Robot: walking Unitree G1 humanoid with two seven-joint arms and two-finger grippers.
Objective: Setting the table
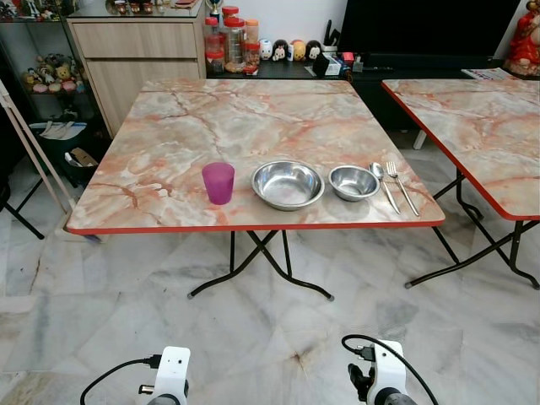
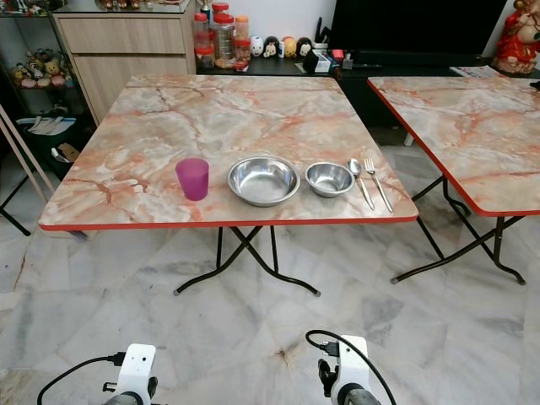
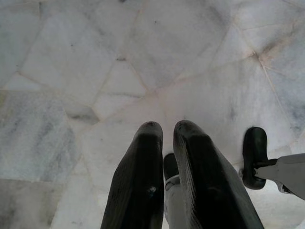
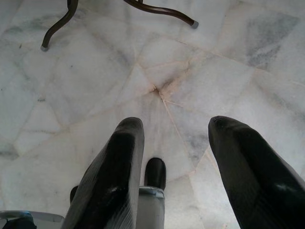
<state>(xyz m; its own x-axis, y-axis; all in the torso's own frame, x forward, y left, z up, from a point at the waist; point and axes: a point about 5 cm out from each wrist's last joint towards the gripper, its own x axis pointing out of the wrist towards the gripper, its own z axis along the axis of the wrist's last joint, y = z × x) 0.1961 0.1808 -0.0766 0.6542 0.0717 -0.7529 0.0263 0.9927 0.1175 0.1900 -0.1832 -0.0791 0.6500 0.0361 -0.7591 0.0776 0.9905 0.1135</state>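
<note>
Marble-top folding table (image 1: 211, 126) carrying purple plastic cup (image 1: 218, 182), two steel bowls (image 1: 288, 184), spoon and fork (image 1: 402, 187), well ahead of both grippers; left gripper (image 3: 162, 131) hanging nearly closed, right gripper (image 4: 176, 126) hanging spread wide over floor.

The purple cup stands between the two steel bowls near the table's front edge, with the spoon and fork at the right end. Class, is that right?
Not quite. In the left eye view the purple cup stands at the left end of the row, left of the large bowl. The small bowl, spoon and fork follow to the right, near the table's front edge.
</note>
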